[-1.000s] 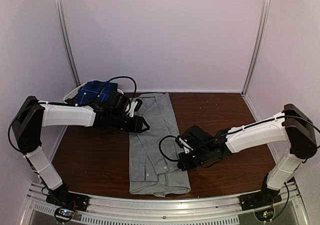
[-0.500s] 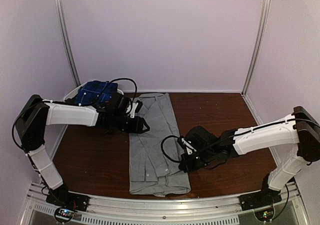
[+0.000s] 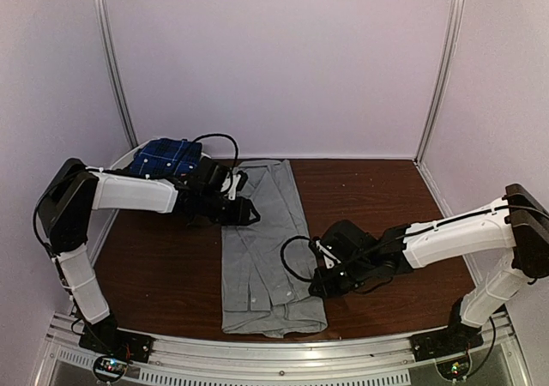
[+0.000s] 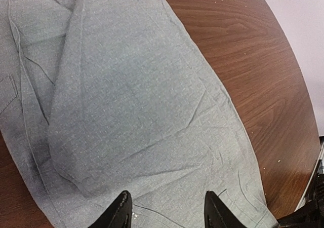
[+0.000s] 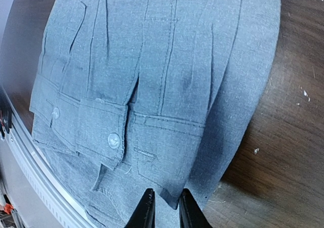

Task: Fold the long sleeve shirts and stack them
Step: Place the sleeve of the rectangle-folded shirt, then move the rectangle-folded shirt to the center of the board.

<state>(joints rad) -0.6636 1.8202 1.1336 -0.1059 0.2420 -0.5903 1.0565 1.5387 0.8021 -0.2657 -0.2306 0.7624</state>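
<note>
Two robot arms work a grey shirt [image 3: 262,249] that lies lengthwise down the middle of the bench [image 3: 386,197], already narrowed to a long strip with its sleeves laid inward and the buttoned cuffs [image 5: 114,137] near the front end. A blue plaid shirt [image 3: 167,156] sits apart in the basket [image 3: 120,165] at the back left corner.

The left claw [image 3: 249,214] hangs open over the strip's left edge, toward the collar end, with nothing between its fingers. The right claw [image 5: 165,210] is at the right edge beside the cuffs, its fingers only narrowly parted. They pinch no cloth.

The step in hand looks like the crosswise fold, bringing one end of the strip over the other. To do it cleanly, each claw should probably take an outer corner of the same end, biting through every layer so the tucked sleeves travel with the body. The two claws should then lift level and together and lay the end down square on the far half. A grip on the top layer alone risks peeling a sleeve loose, and uneven lifting would skew the stack.
</note>
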